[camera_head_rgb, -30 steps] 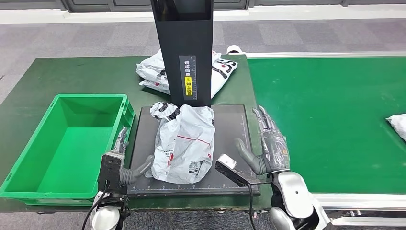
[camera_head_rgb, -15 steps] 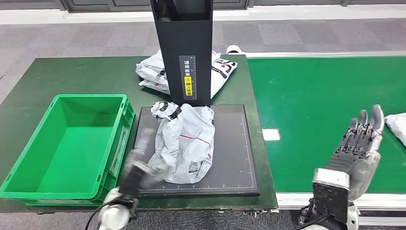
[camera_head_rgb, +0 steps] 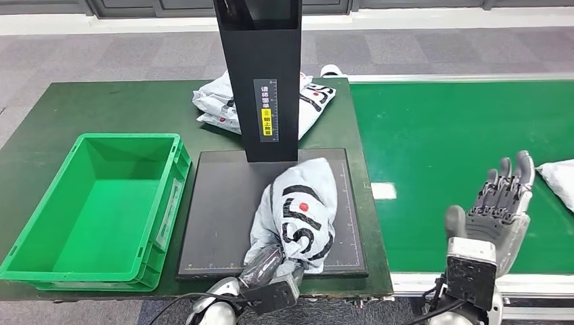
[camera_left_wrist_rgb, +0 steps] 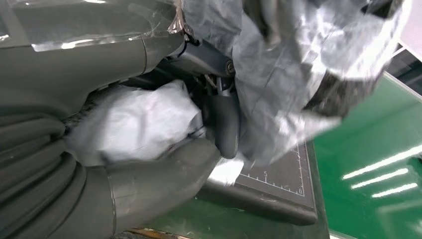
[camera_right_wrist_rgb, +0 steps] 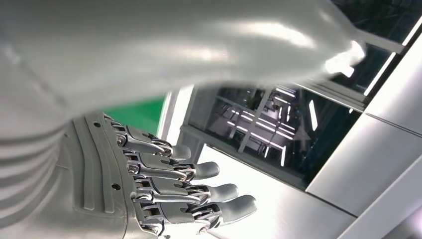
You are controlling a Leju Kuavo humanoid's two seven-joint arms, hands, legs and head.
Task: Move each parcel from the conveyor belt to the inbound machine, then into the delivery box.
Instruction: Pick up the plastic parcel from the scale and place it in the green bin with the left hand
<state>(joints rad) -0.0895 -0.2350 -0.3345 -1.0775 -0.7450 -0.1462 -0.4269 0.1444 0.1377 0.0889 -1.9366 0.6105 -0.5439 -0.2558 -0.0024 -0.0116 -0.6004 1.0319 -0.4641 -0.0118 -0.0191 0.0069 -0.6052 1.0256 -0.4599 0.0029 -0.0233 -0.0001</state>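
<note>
The left hand (camera_head_rgb: pixel 271 265) has the crumpled grey plastic mailer parcel (camera_head_rgb: pixel 298 213) bunched in its fingers (camera_left_wrist_rgb: pixel 226 124) at the near end, the bag lying on the black scanning plate of the inbound machine (camera_head_rgb: pixel 216 203), beneath the tall black scanner post (camera_head_rgb: pixel 260 74). Next, by my reckoning, comes the carry across to the green plastic delivery box (camera_head_rgb: pixel 95 203): lift it off the plate first, since loose film sags and could catch the crate's rim. Right hand (camera_head_rgb: pixel 497 203) hovers above the green conveyor belt (camera_head_rgb: pixel 440 135), fingers apart, holding nothing. A white parcel (camera_head_rgb: pixel 558 177) at the belt's edge is cut off by the frame. More white bags (camera_head_rgb: pixel 220 101) sit half-hidden behind the post on the green counter (camera_head_rgb: pixel 101 108). How much film the fingers hold, I cannot tell.
</note>
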